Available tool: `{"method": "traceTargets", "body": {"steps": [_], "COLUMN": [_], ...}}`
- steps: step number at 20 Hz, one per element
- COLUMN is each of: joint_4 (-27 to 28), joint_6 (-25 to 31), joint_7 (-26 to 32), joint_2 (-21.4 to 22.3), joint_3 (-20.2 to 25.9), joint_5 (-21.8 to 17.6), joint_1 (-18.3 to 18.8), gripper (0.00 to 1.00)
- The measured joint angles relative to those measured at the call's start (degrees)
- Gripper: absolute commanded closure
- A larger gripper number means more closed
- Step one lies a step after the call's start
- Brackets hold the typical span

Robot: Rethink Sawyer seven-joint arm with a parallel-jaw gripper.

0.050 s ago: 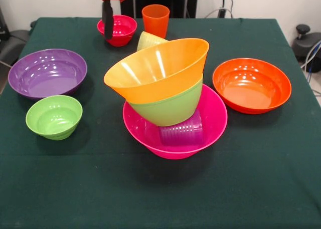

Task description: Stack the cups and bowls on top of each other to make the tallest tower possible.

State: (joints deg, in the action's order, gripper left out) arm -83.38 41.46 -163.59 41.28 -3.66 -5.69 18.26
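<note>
The tower stands mid-table. Its base is a large pink bowl [210, 120] with a purple cup [182, 132] lying inside. A green bowl [170, 110] leans on the cup, and a yellow-orange bowl [156, 71] tilts on top of that. A large purple bowl [47, 72] and a small green bowl [54, 117] sit apart at the left. An orange-red bowl [252, 84] sits at the right. At the back are a small red bowl [120, 29], an upright orange cup [155, 19] and a yellow cup [149, 40] partly hidden behind the tower. My gripper [108, 24] hangs at the red bowl's left rim.
A dark green cloth [160, 199] covers the table, with a broad bare stretch at the front. A black chair part [12, 43] is past the left edge. A black object with cables [307, 41] is past the right edge.
</note>
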Motion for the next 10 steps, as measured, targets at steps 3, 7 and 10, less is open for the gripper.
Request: {"method": "traceTargets", "body": {"steps": [3, 7, 10], "joint_4": [0.0, 0.0, 0.0], "joint_6": [0.0, 0.0, 0.0], "joint_7": [0.0, 0.0, 0.0], "joint_2": [0.0, 0.0, 0.0], "joint_3": [0.3, 1.2, 1.5], "joint_5": [-0.8, -1.6, -2.0], "joint_1": [0.2, 0.2, 0.2], "gripper": [0.0, 0.0, 0.0]}}
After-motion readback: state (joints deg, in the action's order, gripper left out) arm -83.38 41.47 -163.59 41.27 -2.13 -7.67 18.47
